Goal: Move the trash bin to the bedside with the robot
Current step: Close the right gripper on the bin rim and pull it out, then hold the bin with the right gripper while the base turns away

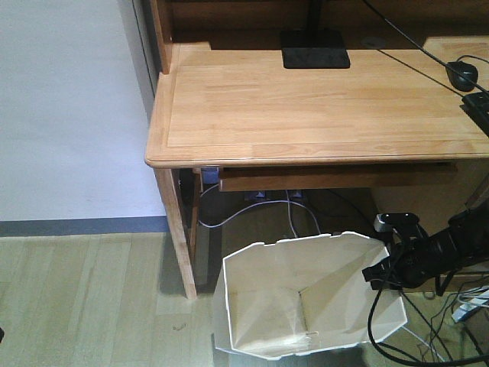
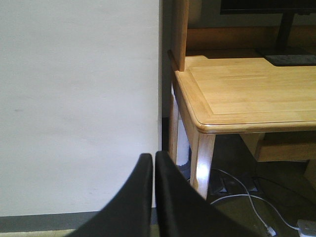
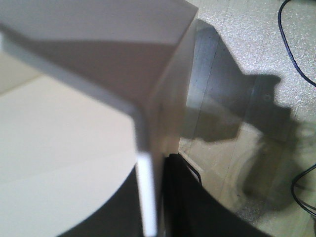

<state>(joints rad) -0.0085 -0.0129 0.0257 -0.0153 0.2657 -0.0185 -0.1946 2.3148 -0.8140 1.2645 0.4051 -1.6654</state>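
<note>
Your right gripper (image 1: 384, 267) clamps the right wall of the tall white faceted plastic trash bin (image 1: 298, 306) between its fingers (image 3: 197, 212); your left gripper (image 2: 153, 158) is pinched closed.

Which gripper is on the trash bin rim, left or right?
The right gripper: it clamps the trash bin wall; the left gripper is shut on nothing, near the desk.

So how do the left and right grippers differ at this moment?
The left gripper is shut on nothing, while the right gripper is shut on the wall of the trash bin. The left gripper points toward the desk corner and white wall; the right gripper sits low at the bin's rim. Both have black fingers.
</note>
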